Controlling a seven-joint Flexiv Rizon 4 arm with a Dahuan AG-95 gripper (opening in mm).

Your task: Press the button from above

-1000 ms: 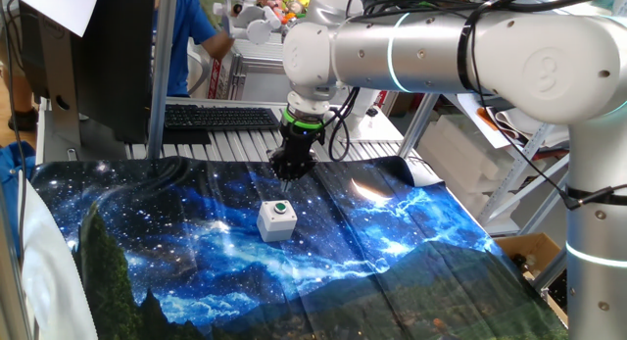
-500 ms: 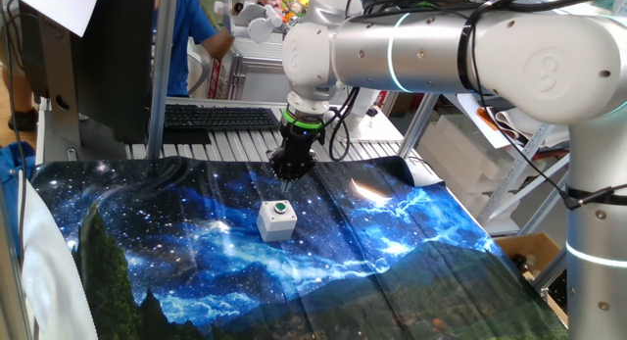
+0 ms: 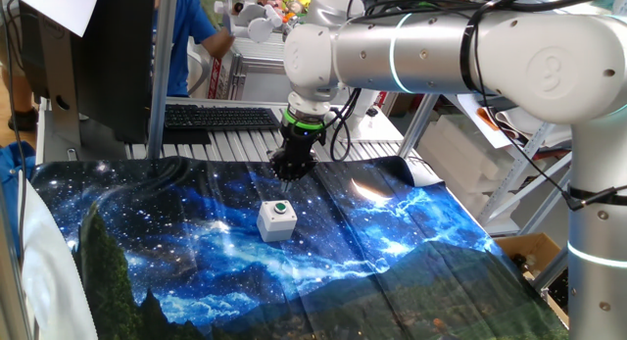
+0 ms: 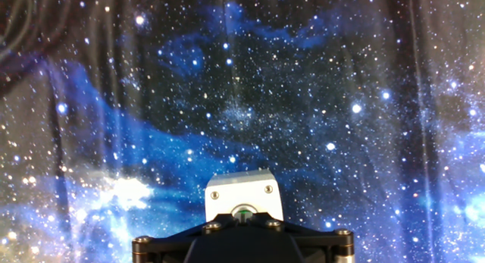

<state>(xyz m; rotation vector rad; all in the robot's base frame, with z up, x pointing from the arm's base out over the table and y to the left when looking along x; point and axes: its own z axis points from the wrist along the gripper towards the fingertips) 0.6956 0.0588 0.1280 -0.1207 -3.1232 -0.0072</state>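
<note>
Fixed view: gripper (image 3: 286, 190) pointing down, jaws together, just above green button (image 3: 280, 209) in grey box (image 3: 275, 222) on starry cloth (image 3: 411, 242).

Lab: robot arm (image 3: 441, 46), keyboard (image 3: 220, 117)

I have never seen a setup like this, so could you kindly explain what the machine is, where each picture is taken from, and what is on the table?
The big white machine is a robot arm ending in a dark two-finger gripper that points down, shut and holding nothing. One picture comes from a fixed camera beside the table; the other from a camera on the hand itself, looking down along the fingers. The table is covered by a starry blue cloth. On it sits a small light-grey box with a green button on top. In the hand view the button peeks out just beyond the gripper's black body. The gripper hangs just above the button.
</note>
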